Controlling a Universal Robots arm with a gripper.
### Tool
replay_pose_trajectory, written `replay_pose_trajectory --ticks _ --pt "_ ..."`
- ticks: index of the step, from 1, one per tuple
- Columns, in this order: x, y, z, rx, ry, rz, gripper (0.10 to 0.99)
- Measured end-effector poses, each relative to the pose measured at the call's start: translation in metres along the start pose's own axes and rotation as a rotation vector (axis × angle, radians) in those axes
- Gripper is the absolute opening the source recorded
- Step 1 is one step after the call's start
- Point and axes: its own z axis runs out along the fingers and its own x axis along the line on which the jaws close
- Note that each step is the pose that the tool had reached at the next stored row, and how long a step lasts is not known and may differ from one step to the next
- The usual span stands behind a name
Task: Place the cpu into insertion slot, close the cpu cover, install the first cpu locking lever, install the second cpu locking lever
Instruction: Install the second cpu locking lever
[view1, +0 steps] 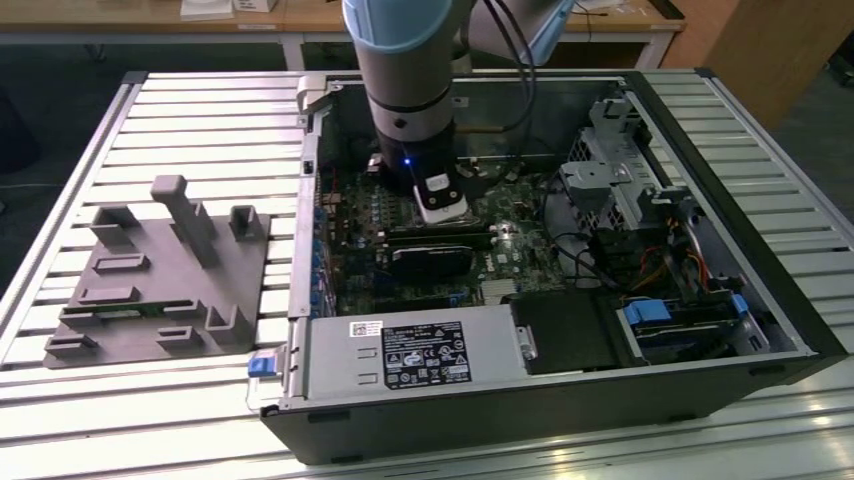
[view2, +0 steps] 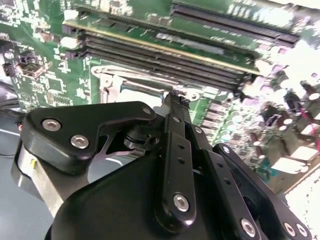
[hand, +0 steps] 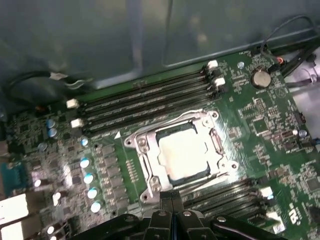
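In the first wrist view the cpu (hand: 182, 152) lies flat in the insertion slot (hand: 216, 144), its silvery-grey top showing through the window of the cpu cover (hand: 146, 152). The cover is down over the chip. My gripper (hand: 172, 196) is shut with nothing between its fingers, and its tips sit at the edge of the socket frame. In the second wrist view the gripper (view2: 173, 97) points at the socket's border beside a thin silvery lever rod (view2: 130, 74). In the exterior view the arm reaches down into the open computer case, with the gripper (view1: 451, 222) over the green board.
Long black memory slots (hand: 145, 97) run on both sides of the socket. A silver-grey power-supply box (view1: 420, 355) fills the case's near side and a drive cage (view1: 627, 190) its right in the exterior view. A grey parts fixture (view1: 160, 270) stands on the slatted table at the left.
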Motion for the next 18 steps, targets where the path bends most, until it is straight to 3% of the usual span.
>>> replay_pose_trajectory --ticks 8,15,18 --pt "-0.0066 0.0208 0.0072 0.018 -0.0058 -0.003 0.106" --pt "-0.0130 0.0346 0.0140 0.051 -0.0162 -0.007 0.106" --pt "-0.0178 0.0402 0.0167 0.059 -0.0184 -0.008 0.106"
